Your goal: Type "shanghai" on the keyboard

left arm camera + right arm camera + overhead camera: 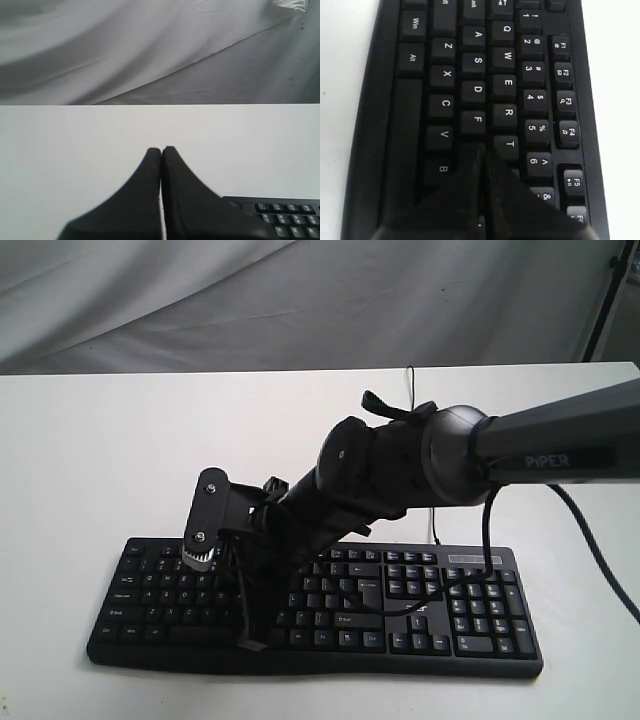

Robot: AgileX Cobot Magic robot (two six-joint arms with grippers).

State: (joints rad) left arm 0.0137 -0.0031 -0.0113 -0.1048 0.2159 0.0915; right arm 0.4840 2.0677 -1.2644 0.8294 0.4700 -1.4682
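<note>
The black keyboard point(330, 658) lies across the front of the white table point(100, 440). My right arm reaches over it from the right. Its gripper point(250, 642) is shut, pointing down at the letter keys left of centre. In the right wrist view the closed right gripper point(482, 148) has its tips over the spot just past the F key point(477, 120) and beside T point(509, 144), hiding the key beneath. I cannot tell if they touch it. My left gripper point(161, 149) is shut and empty over bare table, with a keyboard corner point(280, 217) beside it. It is out of the exterior view.
The right arm's own black cable point(487, 540) loops down over the number pad point(478, 605). A thin keyboard cable point(410, 380) runs toward the table's far edge. Grey cloth point(300, 300) hangs behind the table.
</note>
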